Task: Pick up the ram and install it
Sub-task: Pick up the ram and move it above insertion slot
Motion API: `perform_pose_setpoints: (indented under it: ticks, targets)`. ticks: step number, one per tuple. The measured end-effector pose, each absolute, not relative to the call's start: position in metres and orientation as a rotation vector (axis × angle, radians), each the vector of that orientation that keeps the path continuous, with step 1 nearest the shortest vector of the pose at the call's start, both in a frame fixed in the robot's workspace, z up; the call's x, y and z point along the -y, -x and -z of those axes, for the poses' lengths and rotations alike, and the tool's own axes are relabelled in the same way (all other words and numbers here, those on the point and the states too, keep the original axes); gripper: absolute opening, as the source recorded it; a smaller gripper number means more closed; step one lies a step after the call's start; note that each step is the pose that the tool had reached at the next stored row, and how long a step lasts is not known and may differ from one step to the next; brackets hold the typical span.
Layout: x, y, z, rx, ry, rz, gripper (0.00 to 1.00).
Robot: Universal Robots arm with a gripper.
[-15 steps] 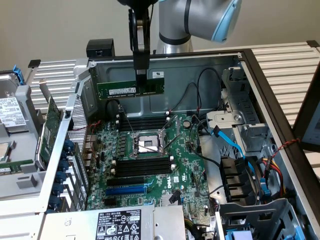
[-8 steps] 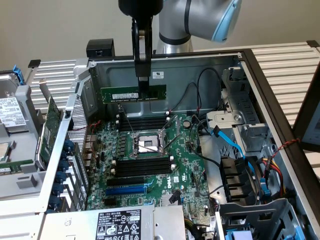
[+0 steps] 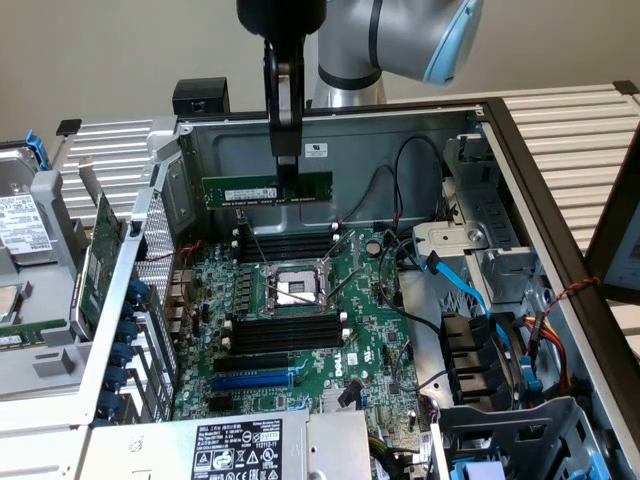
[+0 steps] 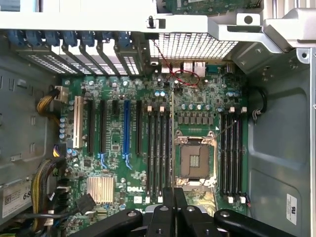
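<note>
Claw (image 3: 287, 172) pinching ram (image 3: 232, 190): long narrow green stick, white label, level above motherboard (image 3: 362, 338).

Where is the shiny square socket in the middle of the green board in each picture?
Exterior view: the square socket sits mid-board between two banks of black slots, lower in the picture than the ram the gripper holds.
Wrist view: the socket lies between the same two slot banks.
Shared landmark: the blue slot.
</note>
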State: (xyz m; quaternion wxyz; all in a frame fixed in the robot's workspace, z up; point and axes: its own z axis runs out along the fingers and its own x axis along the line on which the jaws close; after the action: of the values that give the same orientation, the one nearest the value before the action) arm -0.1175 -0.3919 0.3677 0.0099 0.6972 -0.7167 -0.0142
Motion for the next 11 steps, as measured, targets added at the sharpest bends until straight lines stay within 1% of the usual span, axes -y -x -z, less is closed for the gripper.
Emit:
perform_pose_setpoints:
  ticks: [11]
  targets:
    - [0.3921, 0.1174, -0.3676, 2.239, -2.178, 0.048, 0.12]
